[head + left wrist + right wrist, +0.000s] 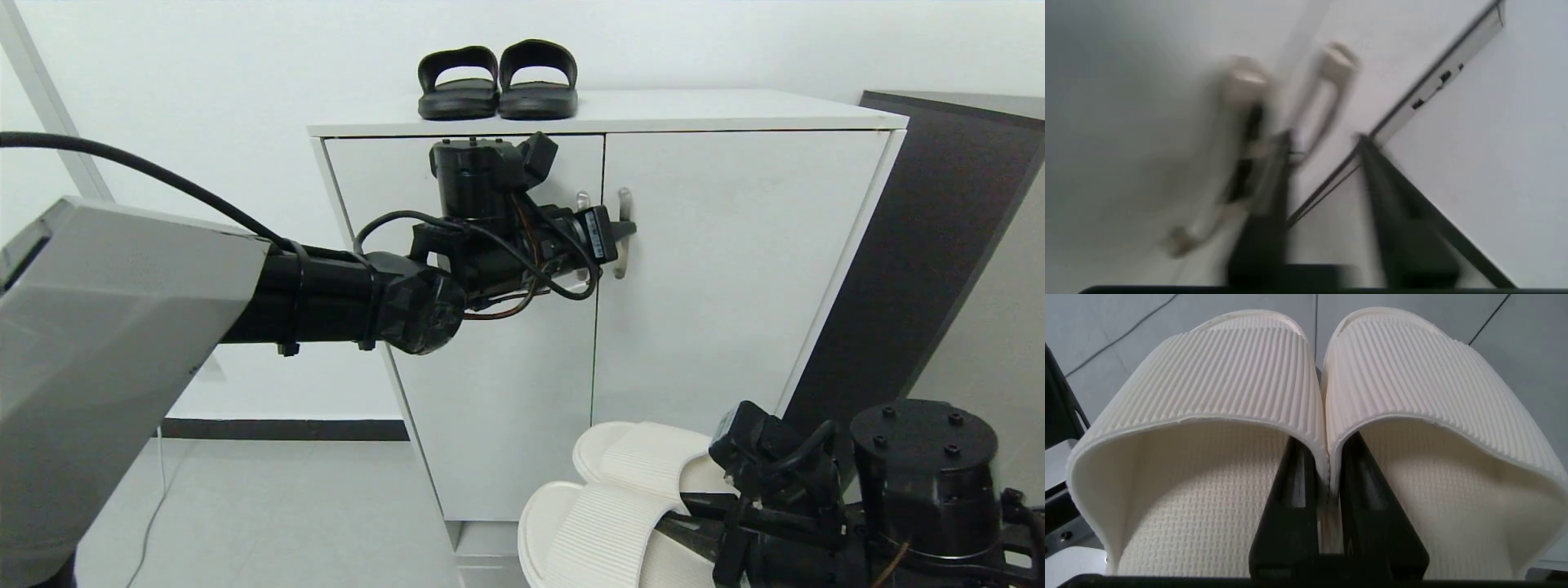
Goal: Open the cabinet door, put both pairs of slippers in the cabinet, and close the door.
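Note:
The white cabinet (718, 269) stands with both doors closed. A pair of black slippers (498, 82) rests on its top. My left gripper (622, 233) is at the two pale door handles (624, 214) in the middle, fingers closing. In the left wrist view, one handle (1327, 94) lies right at the closing gripper (1323, 147). Low at the right, my right gripper (709, 510) holds the pair of white slippers (620, 498). Its fingers (1290, 498) pinch the two inner strap edges of the white slippers (1208, 384) together.
A dark panel (922, 269) leans against the wall to the right of the cabinet. Pale floor (277, 514) lies open to the left of the cabinet. The white wall is right behind it.

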